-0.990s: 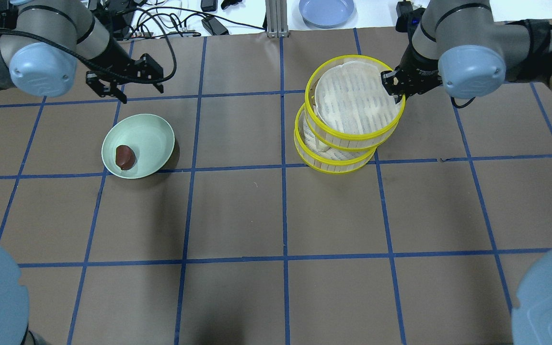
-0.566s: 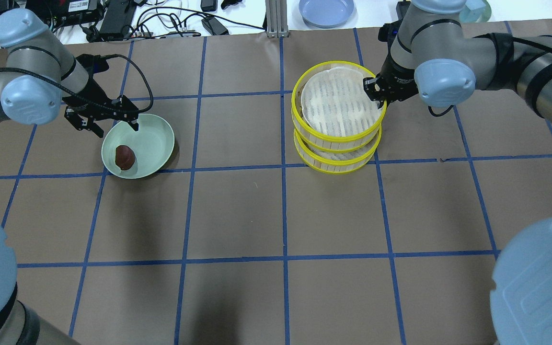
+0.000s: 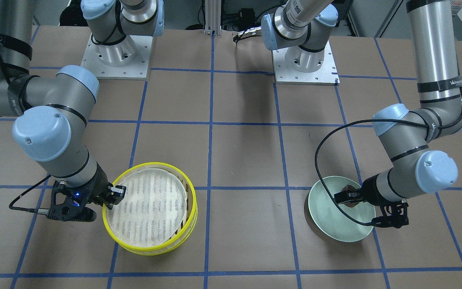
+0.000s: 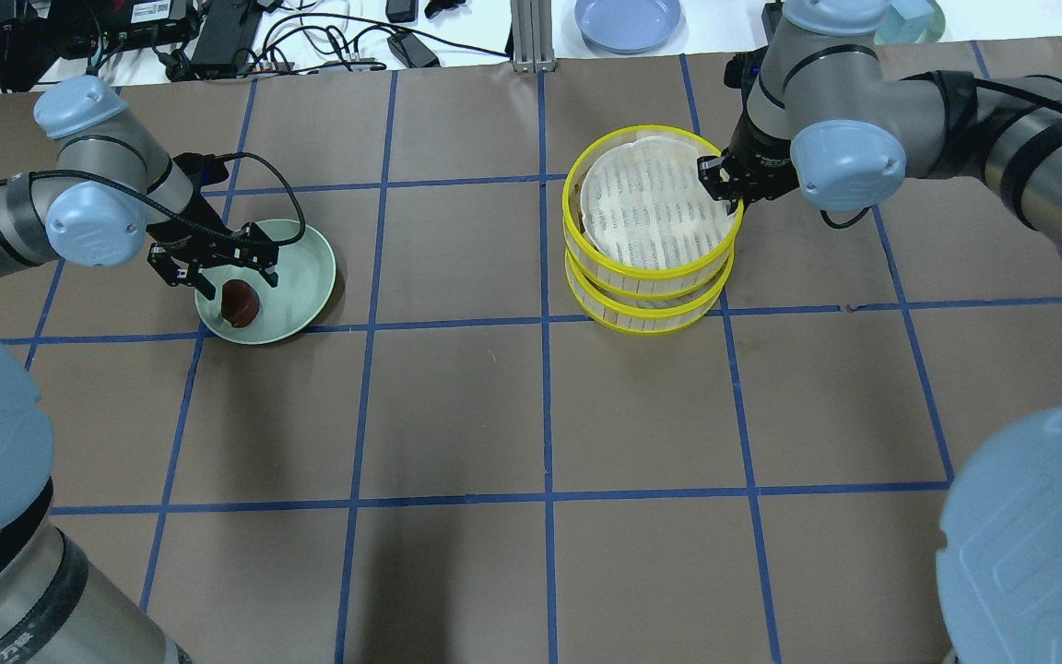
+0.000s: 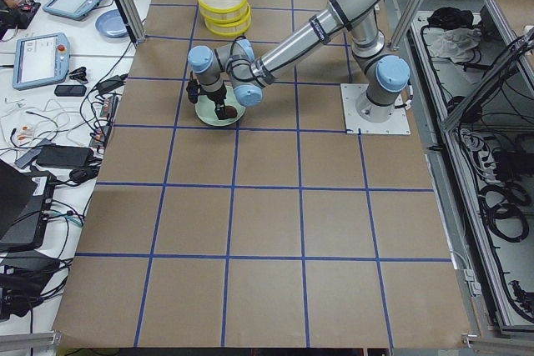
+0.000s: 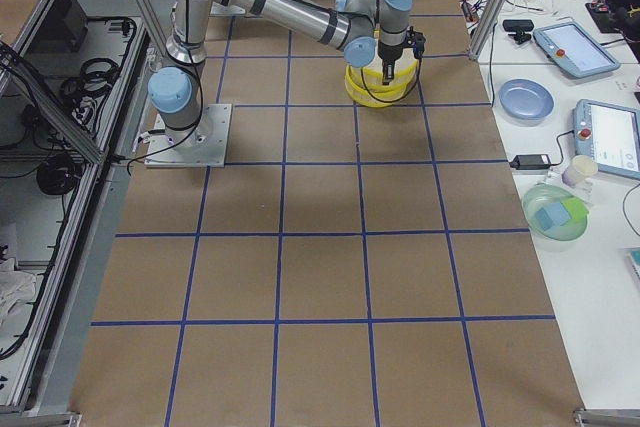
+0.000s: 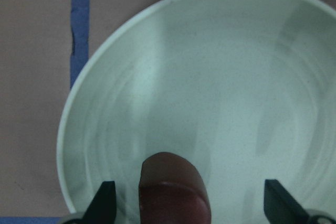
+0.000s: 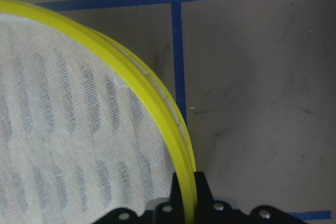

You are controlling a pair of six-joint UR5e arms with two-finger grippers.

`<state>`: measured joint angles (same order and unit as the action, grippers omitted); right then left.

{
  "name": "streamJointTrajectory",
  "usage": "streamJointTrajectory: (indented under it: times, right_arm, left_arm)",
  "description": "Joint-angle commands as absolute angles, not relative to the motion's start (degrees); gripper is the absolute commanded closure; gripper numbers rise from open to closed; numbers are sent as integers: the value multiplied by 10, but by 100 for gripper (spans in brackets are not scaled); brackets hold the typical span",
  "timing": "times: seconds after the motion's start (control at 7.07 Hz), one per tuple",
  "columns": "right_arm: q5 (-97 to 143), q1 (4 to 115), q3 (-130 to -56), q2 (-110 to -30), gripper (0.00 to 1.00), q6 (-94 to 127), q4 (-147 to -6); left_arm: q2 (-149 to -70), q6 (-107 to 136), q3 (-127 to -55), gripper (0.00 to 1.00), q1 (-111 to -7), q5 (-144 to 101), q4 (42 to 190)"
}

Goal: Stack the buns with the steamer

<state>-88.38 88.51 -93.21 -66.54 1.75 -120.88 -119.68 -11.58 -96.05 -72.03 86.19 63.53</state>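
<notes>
The left claw (image 4: 240,282) hangs wide open inside the pale green plate (image 4: 308,254), a finger on either side of the dark bun (image 4: 241,302) — gripping nothing. Across the table (image 4: 457,406), the right claw (image 4: 723,187) is pinched tight on the rim of the upper steamer (image 4: 646,269), which is stacked over the lower steamer (image 4: 646,321).

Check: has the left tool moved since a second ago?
Yes. Against the green plate, the left tool has come toward the robot: from beyond the far rim to open over the plate, straddling the brown bun.
</notes>
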Motion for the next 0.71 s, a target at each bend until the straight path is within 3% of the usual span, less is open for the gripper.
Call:
streamJointTrajectory:
  times: [0.0,0.14,0.28,0.57]
  right_arm:
    - [-884,885,-940,-665,100,18,-1208]
    - [-884,885,-943,-665,100,20,-1207]
    - [-883,884,-947,-666,100,20,-1207]
    - [-884,885,-951,-666,100,21,-1206]
  left_arm:
    - [-1202,-116,-962,62,-720,862,636]
    - [-1201,-115,-962,86,-720,861,636]
    - [-1201,-109,-961,100,-720,860,636]
    - [-1196,-106,-949,100,-720,852,636]
